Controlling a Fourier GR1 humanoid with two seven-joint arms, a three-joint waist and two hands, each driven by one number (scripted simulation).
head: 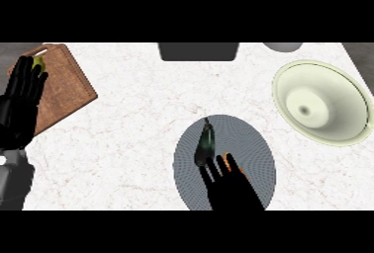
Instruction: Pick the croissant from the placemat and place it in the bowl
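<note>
A grey oval placemat (252, 138) lies on the counter at lower centre. My right hand (232, 190) reaches over its lower half with straight fingers, open. Only a thin orange-brown strip of the croissant (235, 165) shows at the right side of those fingers; the hand hides the rest, and I cannot tell whether it touches it. A dark green elongated vegetable (205, 143) lies on the placemat just left of and beyond the fingertips. The pale cream bowl (343, 89) stands at the right, apart from the placemat. At the left edge my left hand (22, 101) rests open, fingers up.
A wooden cutting board (66, 94) sits at the far left, partly under the left hand, with a small yellow-green item (38, 62) near its top corner. A dark grey block (199, 51) and a grey round object (283, 46) stand at the counter's back edge.
</note>
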